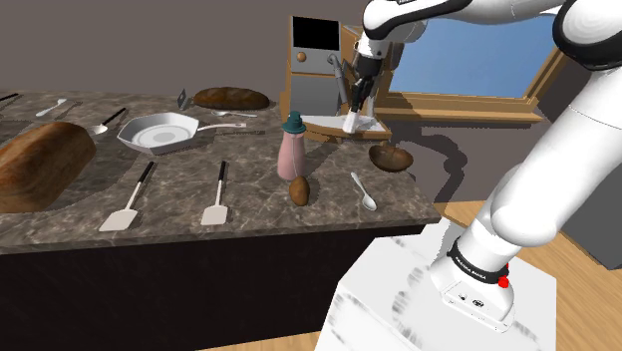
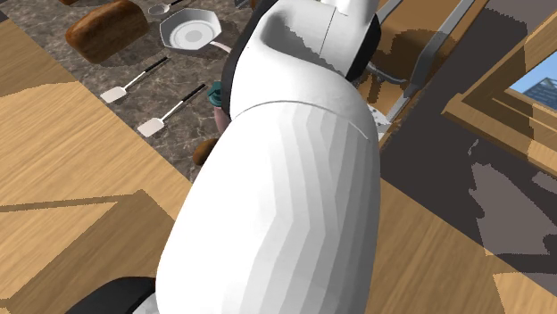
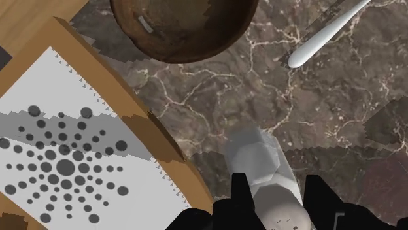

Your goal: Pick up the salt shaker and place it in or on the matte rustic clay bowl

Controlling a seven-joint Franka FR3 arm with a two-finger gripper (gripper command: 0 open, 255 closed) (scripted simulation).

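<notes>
**Marble worktop, shaker in the grip, bowl close by**

Dark veined stone makes up the worktop, with a window frame and wood floor behind it. In the wrist view the end effector is closed on the salt shaker. One black finger presses each side of its upper body, just below the cap. The shaker is drawn pale grey-white with faceted sides. It hangs over bare stone, just beside the edge of a wooden board that carries a dotted white mat. The brown bowl lies near, a little beyond the shaker's far end, and a white spoon lies off to one side of it. In the shoulder view the shaker shows as a small white piece under the fingers, with the bowl lower and toward that view's right. I cannot tell from these pictures whether its base is clear of the surface.

Handling, as a judgement: the shaker looks small, light and rigid. Its smooth, hard faces could slip or twist between the pads. The flat facets are the better place to hold, and the present grip high on the body suits a short carry. If it is glass or ceramic, a drop into the bowl could chip either one, so a low release looks wise.

The long axis runs along the fingers, roughly upright, with the perforated cap toward the hand and the base pointing down at the worktop.
</notes>
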